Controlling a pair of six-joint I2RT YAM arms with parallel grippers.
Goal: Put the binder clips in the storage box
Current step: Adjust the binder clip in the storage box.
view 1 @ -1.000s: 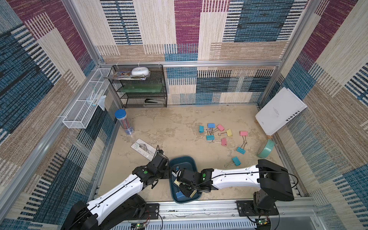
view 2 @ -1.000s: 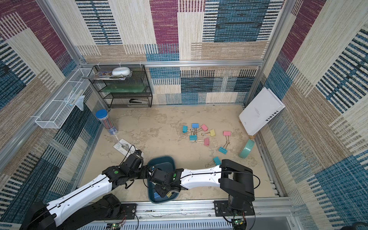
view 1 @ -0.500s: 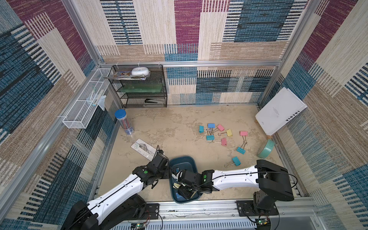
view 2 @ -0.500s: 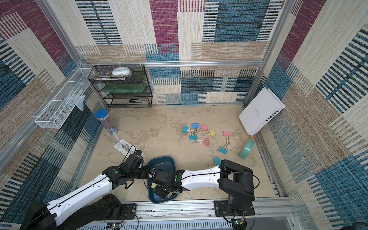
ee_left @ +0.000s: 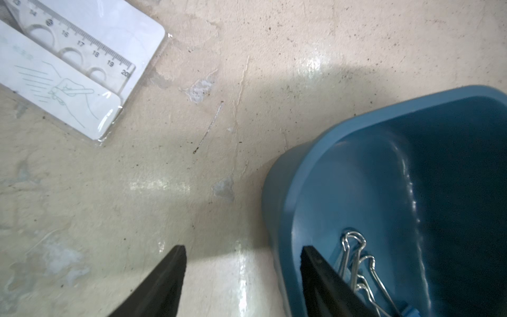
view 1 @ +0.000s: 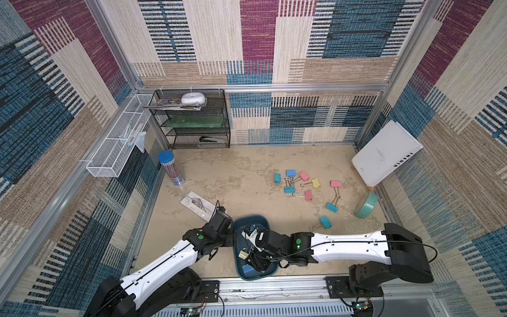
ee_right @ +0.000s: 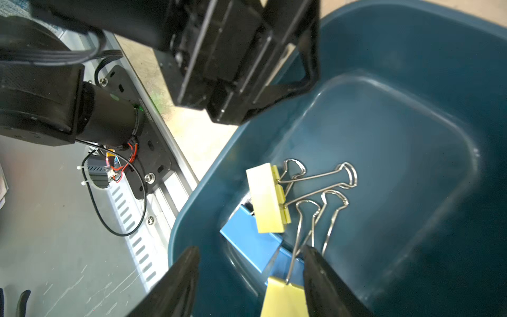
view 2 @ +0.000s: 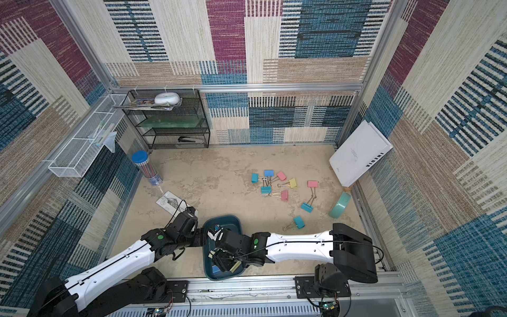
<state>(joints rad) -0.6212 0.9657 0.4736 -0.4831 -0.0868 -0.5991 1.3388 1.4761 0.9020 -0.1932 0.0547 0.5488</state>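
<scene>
The dark teal storage box (view 1: 251, 218) (view 2: 222, 218) sits at the table's near edge. In it lie a yellow binder clip (ee_right: 267, 203), a blue one (ee_right: 249, 241) and wire handles (ee_left: 356, 263). My right gripper (ee_right: 249, 249) (view 1: 255, 260) hangs open over the box's near end. A second yellow clip (ee_right: 285, 299) lies loose in the box below its fingers. My left gripper (ee_left: 242, 249) (view 1: 231, 241) is open astride the box's left wall (ee_left: 288, 192), one finger inside and one outside. Several more clips (view 1: 290, 189) lie scattered on the table, two teal ones (view 1: 325, 221) (view 1: 332, 207) nearest.
A mint-green ring (view 1: 366, 205) leans at the right wall below a white book (view 1: 386, 153). A packaged ruler (view 1: 196, 205) (ee_left: 71, 63) lies just beyond my left wrist. A pencil tube (view 1: 170, 168), a black mesh shelf (view 1: 194, 120) and a white wire basket (view 1: 118, 145) stand at the back left.
My right gripper has opened over the box, and the yellow clip is no longer pinched between its fingers. The left arm has not moved.
</scene>
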